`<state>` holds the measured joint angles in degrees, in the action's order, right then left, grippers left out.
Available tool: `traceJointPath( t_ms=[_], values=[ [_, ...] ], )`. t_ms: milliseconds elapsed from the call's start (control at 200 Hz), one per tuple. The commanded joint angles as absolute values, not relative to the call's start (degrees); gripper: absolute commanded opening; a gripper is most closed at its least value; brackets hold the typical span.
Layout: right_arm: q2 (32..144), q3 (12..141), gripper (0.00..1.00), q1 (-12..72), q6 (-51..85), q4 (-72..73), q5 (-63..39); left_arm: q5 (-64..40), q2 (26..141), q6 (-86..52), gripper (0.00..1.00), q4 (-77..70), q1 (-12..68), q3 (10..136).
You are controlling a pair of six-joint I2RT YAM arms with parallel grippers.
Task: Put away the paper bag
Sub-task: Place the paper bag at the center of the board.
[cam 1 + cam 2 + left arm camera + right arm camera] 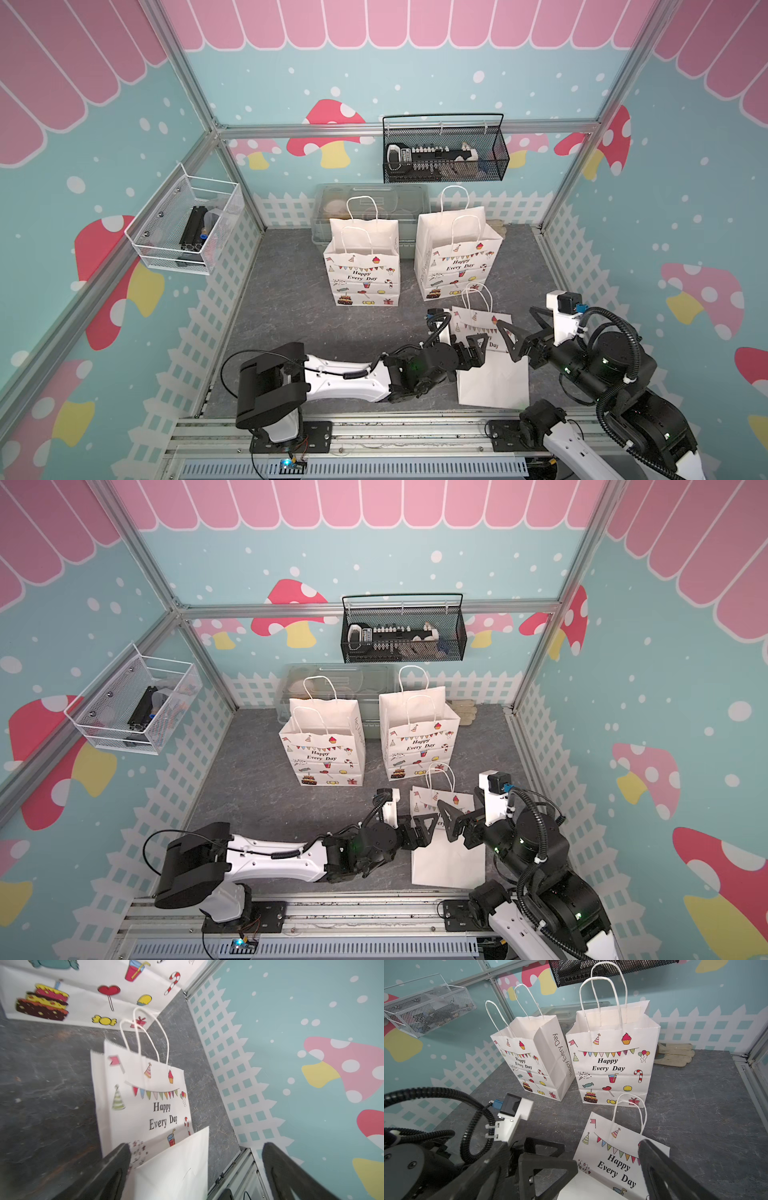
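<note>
There are three white paper bags with party pictures: the left standing bag (362, 270), the right standing bag (455, 262) and the flat bag (494, 382). Two wire baskets: one black wire basket (446, 151), one white wire basket (183, 224). One clear plastic box (409, 199). Two pincers: the left pincer (473, 351) and the right pincer (519, 328). The tan gloves (675, 1054) are too bunched up to count.

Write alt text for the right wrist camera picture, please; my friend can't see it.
A flat white paper bag printed "Happy Every Day" lies on a grey marbled table beneath the open black right gripper. Behind it stand two matching open bags, one beside the other.
</note>
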<state>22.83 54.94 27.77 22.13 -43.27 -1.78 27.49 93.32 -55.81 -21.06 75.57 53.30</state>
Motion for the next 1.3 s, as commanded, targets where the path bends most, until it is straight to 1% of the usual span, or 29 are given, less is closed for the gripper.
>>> traceJointPath(
  t_ms=[0,240,355,460,600,745,855,951,1051,1101,1151,1291],
  values=[
    [23.9,53.8,0.99,27.9,22.7,-42.5,-2.9,34.2,89.1,-48.2,0.99,-16.2,76.3,51.7],
    [25.2,51.7,0.99,27.9,22.3,-40.4,-4.6,40.2,78.6,-40.3,0.97,-12.9,76.3,48.1],
    [25.9,50.8,0.99,27.9,21.6,-39.8,-4.9,41.7,73.3,-38.8,0.97,-11.7,75.3,45.2],
    [26.8,50.3,0.99,27.9,21.2,-39.8,-4.7,41.6,69.2,-38.6,0.95,-10.6,74.0,42.5],
    [27.3,50.1,0.99,27.9,21.2,-39.7,-4.4,38.1,67.2,-40.1,0.95,-7.8,72.1,40.6],
    [27.4,50.2,0.99,27.9,21.4,-40.2,-3.8,31.1,70.4,-41.9,0.93,-6.3,71.5,41.5],
    [26.9,50.5,0.99,27.9,21.4,-41.4,-1.8,23.5,77.0,-42.9,0.88,-4.7,71.5,44.9],
    [26.2,51.3,0.99,27.9,21.3,-42.5,0.1,19.0,83.4,-43.7,0.86,-1.2,71.9,49.2],
    [25.8,52.6,0.99,27.9,20.7,-43.7,1.4,15.6,88.2,-44.1,0.78,1.0,72.2,52.0],
    [25.7,53.2,0.99,27.9,20.3,-44.4,1.9,14.7,89.4,-44.1,0.72,0.9,72.3,52.4],
    [25.5,53.5,0.99,27.9,19.9,-44.7,2.2,14.1,90.0,-43.9,0.68,0.1,72.3,52.2],
    [24.6,53.5,0.99,27.9,19.4,-44.9,3.5,11.0,91.3,-41.7,0.66,-3.3,71.8,51.2]
  ],
)
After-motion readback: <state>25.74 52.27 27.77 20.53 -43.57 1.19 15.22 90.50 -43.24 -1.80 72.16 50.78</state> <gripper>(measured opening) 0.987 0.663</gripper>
